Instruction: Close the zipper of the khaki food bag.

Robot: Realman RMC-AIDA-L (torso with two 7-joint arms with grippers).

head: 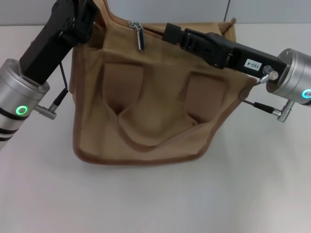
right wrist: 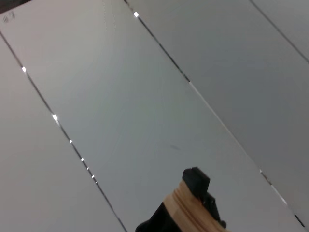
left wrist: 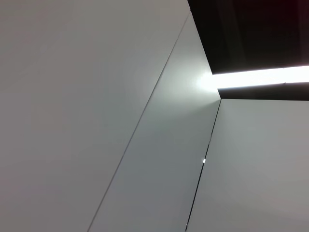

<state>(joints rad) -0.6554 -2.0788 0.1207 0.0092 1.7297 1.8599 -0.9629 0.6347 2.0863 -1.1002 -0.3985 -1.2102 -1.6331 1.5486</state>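
Observation:
The khaki food bag point(head: 146, 111) stands on the white table with its front pocket and a looped handle facing me. The zipper runs along its top edge, and its silver pull point(head: 140, 38) hangs down near the left end. A dark gap shows in the track just to the right of the pull. My left gripper point(head: 85, 22) is at the bag's top left corner. My right gripper point(head: 171, 33) reaches in from the right, over the top edge, a short way right of the pull. The right wrist view shows a black gripper part point(right wrist: 195, 180) with tan material point(right wrist: 186, 212) across it.
White table point(head: 155, 204) lies in front of the bag and on both sides. A grey panelled wall point(left wrist: 96, 96) fills the left wrist view. Thin cables point(head: 60, 99) hang off both wrists close to the bag's sides.

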